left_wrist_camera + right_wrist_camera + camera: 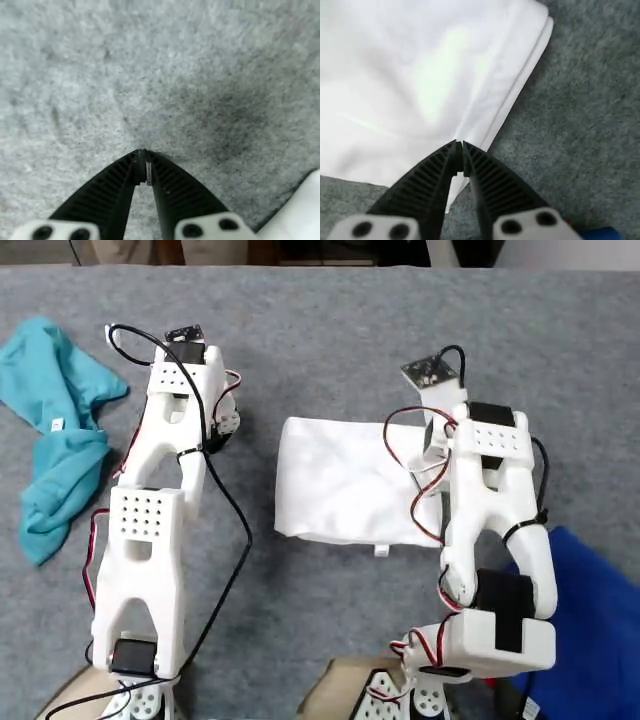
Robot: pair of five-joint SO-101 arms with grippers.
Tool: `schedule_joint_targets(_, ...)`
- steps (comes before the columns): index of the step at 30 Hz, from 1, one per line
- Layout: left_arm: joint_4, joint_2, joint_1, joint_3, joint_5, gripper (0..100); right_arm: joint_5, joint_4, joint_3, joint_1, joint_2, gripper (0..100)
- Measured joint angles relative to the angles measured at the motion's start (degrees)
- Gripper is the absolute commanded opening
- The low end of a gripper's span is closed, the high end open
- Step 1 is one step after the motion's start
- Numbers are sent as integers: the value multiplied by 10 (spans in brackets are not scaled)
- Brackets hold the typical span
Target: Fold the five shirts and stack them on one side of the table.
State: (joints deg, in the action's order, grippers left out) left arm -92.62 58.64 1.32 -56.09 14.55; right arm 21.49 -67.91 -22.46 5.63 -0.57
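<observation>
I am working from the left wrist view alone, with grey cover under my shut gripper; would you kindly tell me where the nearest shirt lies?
Observer: A white shirt lies as a flat rectangle on the table, between the two arms.
Operator: Thank you. Is the right gripper holding it?
Observer: The right gripper is shut with its tips over the white shirt's hem; whether it pinches fabric I cannot tell.
Operator: Understood. Is any shirt waiting unfolded?
Observer: Yes, a teal shirt lies crumpled at the table's left side.
</observation>
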Motion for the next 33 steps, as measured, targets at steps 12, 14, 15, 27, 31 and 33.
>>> schedule_joint_targets(12, -9, 0, 3, -6, -1, 19, -110, 207, 135, 83, -164, 16)
schedule_joint_targets(14, -23, 1, 15, -17, -4, 19, -149, 272, 140, 97, -215, 16)
schedule_joint_targets(15, -34, 1, 24, -27, -4, 19, -149, 279, 149, 98, -221, 16)
schedule_joint_targets(27, -76, -121, 170, -77, -28, 19, -156, 260, 193, 127, -236, 16)
schedule_joint_targets(31, -76, -156, 219, -52, -43, 19, -156, 260, 193, 127, -236, 16)
schedule_joint_targets(33, -64, -157, 233, -43, -47, 19, -156, 260, 193, 127, -236, 16)
